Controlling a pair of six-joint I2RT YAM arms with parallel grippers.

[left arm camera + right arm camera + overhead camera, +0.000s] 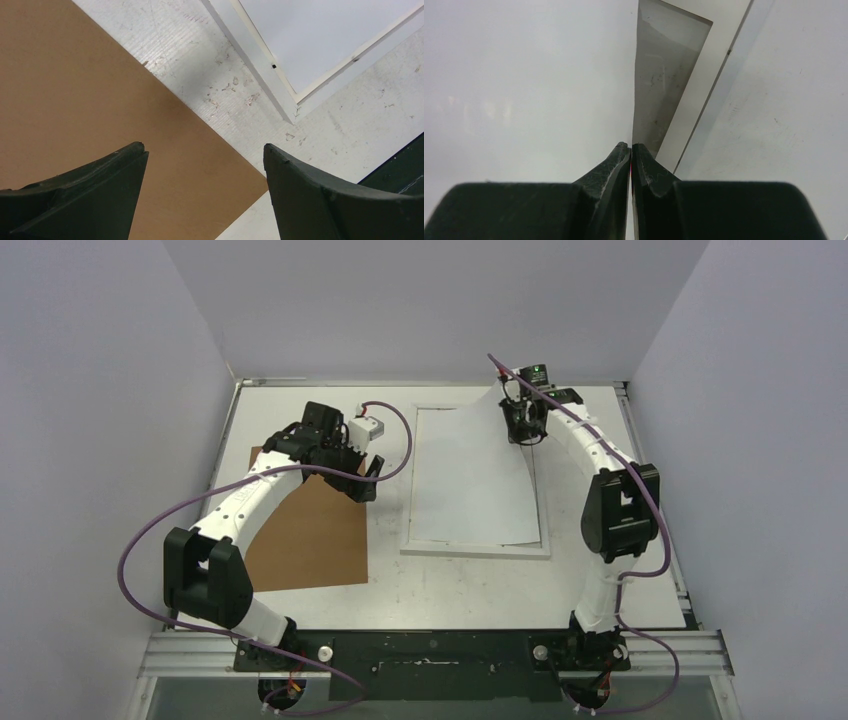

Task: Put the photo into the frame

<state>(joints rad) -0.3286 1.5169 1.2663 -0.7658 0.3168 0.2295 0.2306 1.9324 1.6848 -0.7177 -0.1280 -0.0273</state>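
Note:
The photo point(470, 475) lies over the frame point(475, 549) with its plain white back up, so its printed side is hidden. Its far right corner curls upward, pinched edge-on in my right gripper point(524, 432), which is shut on it. In the right wrist view the white sheet point(524, 90) fills the left side, the gripper point(631, 145) clamps its edge, and the frame's white rim point(696, 95) runs beneath. My left gripper point(365, 478) hangs open and holds nothing. It hovers over the brown board's right edge, left of the frame. The frame's near left corner point(260, 65) shows beyond that gripper point(205, 150).
A brown cardboard backing board point(305, 540) lies flat on the white table point(450, 590) to the left of the frame. It also fills the left side point(75, 90) of the left wrist view. Pale walls close in the table at the back and on both sides.

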